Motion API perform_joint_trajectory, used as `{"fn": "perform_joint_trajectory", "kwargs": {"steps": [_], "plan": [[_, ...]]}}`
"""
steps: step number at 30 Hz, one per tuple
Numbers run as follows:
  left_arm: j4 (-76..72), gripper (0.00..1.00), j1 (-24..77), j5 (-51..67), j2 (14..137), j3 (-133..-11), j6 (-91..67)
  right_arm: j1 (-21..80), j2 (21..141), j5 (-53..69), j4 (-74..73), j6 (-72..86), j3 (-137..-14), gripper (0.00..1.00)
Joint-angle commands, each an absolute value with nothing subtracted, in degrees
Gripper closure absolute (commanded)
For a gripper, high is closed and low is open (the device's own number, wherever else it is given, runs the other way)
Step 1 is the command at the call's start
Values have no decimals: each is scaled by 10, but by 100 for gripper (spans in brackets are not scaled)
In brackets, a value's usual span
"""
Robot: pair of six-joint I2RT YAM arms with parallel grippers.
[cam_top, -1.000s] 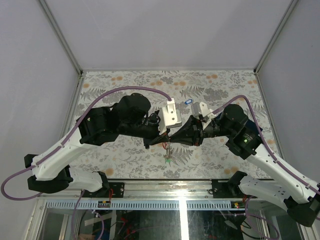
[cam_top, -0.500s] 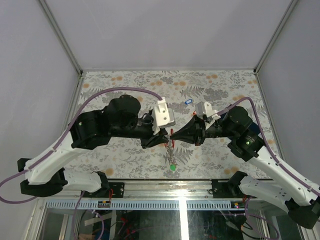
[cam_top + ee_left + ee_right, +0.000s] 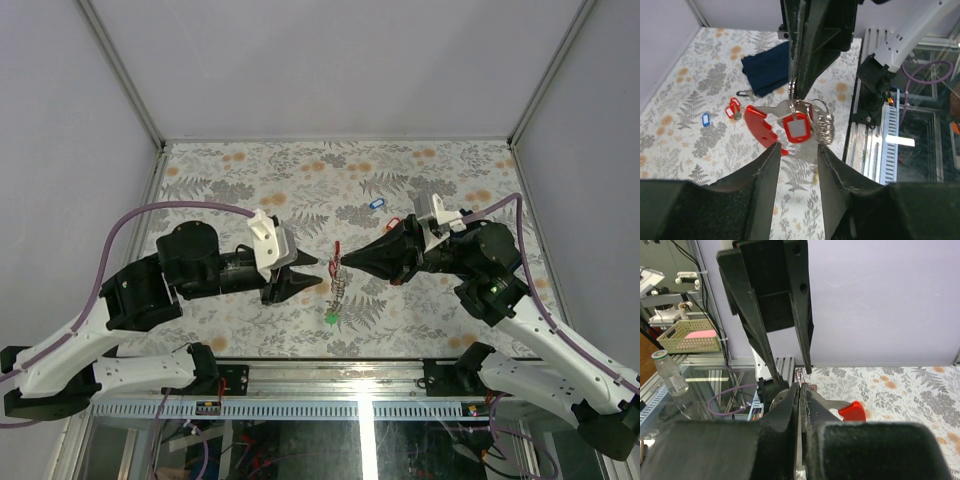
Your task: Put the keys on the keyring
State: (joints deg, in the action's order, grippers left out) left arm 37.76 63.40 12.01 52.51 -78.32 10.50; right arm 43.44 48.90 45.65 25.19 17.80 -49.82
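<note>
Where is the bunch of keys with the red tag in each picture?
Top view: bunch of keys in the middle, hanging from the right gripper.
Left wrist view: center, dangling just beyond the left gripper.
Right wrist view: barely a sliver at the fingertips.
Shared landmark: the fern-patterned tablecloth.

Left tool [image 3: 312, 274] stands parted; right tool [image 3: 338, 262] pinched closed, tips facing.

A robotics lab: a test cell framed by aluminium rails [image 3: 127, 85], a basket [image 3: 690, 337] and bottle [image 3: 670, 375] shelved beyond.
</note>
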Motion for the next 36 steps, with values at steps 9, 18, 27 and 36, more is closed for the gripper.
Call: {"fn": "perform_joint_trajectory", "kwargs": {"steps": [9,18,27,36], "plan": [[179,66,638,78,491,-713,98,434,488,445,345,222,-505,100],[172,71,638,130,516,-723,105,434,486,444,345,223,-502,100],[181,76,638,144,528,-729,111,434,483,442,341,219,-502,100],[184,96,639,131,523,-726,114,433,477,432,344,219,-501,100]]}}
